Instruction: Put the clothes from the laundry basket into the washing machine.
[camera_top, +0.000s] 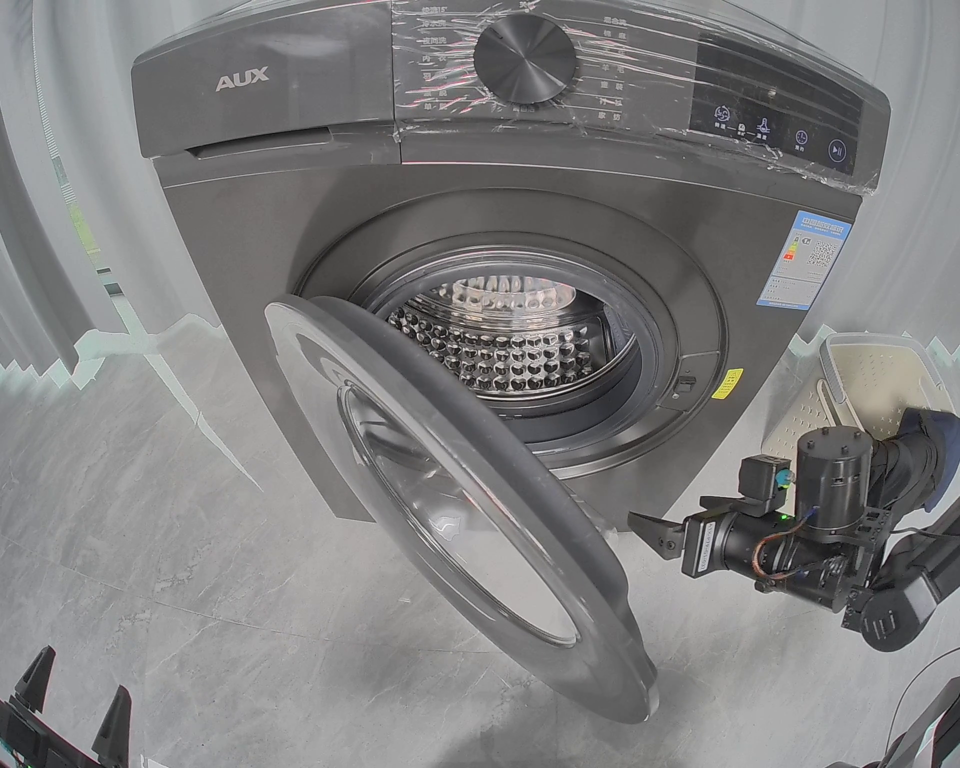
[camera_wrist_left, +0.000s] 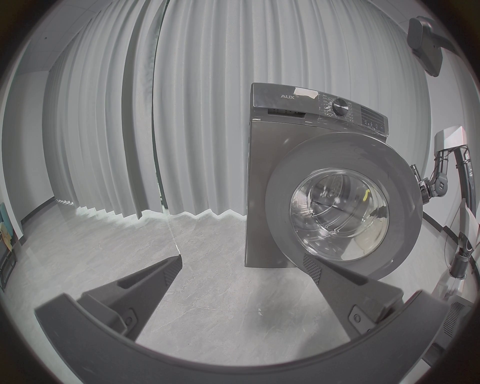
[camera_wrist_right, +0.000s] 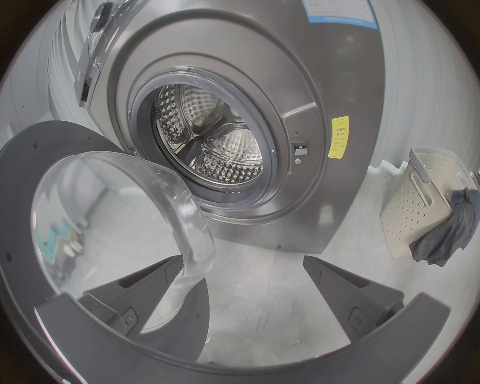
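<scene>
The grey washing machine (camera_top: 300, 200) stands with its round door (camera_top: 470, 520) swung open toward me, and its steel drum (camera_top: 500, 340) holds nothing. A cream perforated laundry basket (camera_top: 880, 385) sits on the floor to the machine's right. A dark grey garment (camera_wrist_right: 450, 235) hangs over the rim of the basket (camera_wrist_right: 412, 210). My right gripper (camera_top: 662, 535) is open and empty, low in front of the machine's right side, between the door and the basket; its fingers (camera_wrist_right: 150, 285) point at the drum (camera_wrist_right: 215, 140). My left gripper (camera_top: 75, 700) is open and empty, low at the far left, facing the door (camera_wrist_left: 345, 205).
Pale curtains (camera_wrist_left: 150, 125) hang behind and beside the machine. The grey tiled floor (camera_top: 200, 560) is bare to the left of the door. The open door (camera_wrist_right: 75, 210) juts out close to my right gripper.
</scene>
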